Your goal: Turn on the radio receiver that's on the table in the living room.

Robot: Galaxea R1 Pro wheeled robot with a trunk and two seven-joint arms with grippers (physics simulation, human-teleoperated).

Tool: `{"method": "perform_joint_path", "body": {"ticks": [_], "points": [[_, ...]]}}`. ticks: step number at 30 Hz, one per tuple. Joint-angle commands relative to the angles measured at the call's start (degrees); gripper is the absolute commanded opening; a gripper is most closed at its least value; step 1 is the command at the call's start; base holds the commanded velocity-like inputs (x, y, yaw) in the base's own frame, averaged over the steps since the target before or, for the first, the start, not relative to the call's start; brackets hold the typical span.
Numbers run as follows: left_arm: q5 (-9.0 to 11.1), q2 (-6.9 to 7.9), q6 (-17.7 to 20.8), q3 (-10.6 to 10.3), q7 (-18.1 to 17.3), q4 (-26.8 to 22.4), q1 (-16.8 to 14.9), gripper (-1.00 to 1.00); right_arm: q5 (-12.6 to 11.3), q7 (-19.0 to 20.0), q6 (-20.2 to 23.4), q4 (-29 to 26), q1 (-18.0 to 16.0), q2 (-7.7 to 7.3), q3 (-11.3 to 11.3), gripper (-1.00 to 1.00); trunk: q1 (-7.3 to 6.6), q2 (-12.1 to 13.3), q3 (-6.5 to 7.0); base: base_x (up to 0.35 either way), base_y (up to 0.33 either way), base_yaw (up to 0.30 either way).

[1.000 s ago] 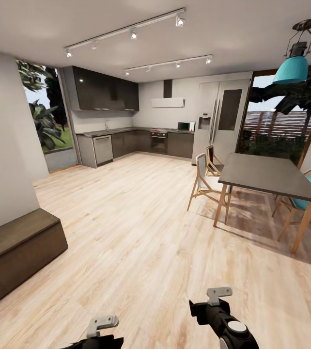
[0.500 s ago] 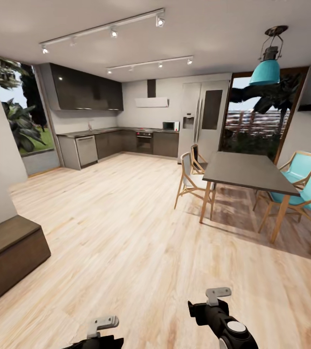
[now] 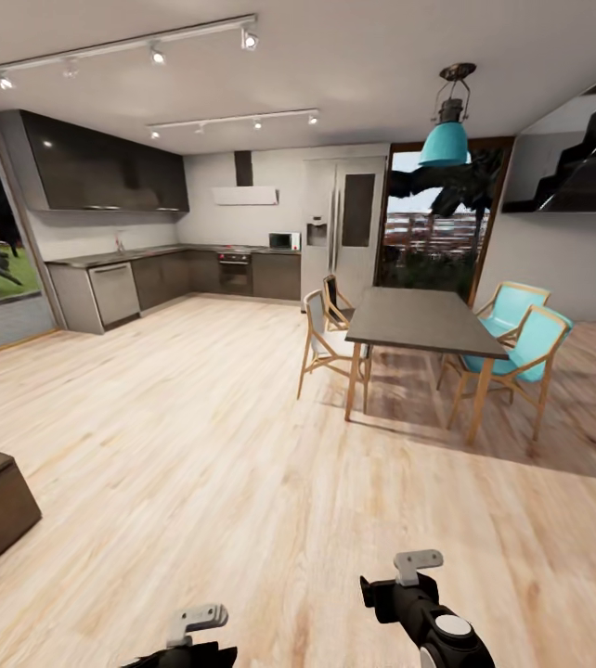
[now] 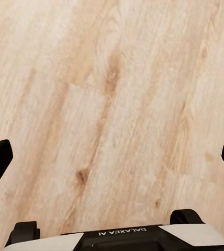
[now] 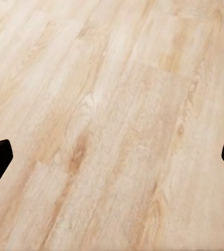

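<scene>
Facing the kitchen's dark dining table, both tools wide open and empty; driving on risks clipping its chairs.

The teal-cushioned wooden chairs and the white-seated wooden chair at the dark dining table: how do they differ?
The teal-cushioned wooden chairs stand on the dark dining table's right side; the white-seated wooden chair stands on its left. The teal ones come as a pair, closer to the staircase wall. All share light wooden frames with slanted legs.
</scene>
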Motion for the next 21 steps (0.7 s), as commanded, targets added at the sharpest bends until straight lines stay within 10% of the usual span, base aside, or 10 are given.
{"method": "perform_joint_path", "body": {"ticks": [1,21], "points": [[0.0,0.0,0.0,0.0,0.0,0.0,0.0,1.0,0.0,0.0,0.0,0.1,0.0,0.0,0.0,1.0,0.0,0.0,0.0,0.0,0.0,-0.3],[0.0,0.0,0.0,0.0,0.0,0.0,0.0,1.0,0.0,0.0,0.0,0.4,0.0,0.0,0.1,1.0,0.0,0.0,0.0,0.0,0.0,-0.3]]}}
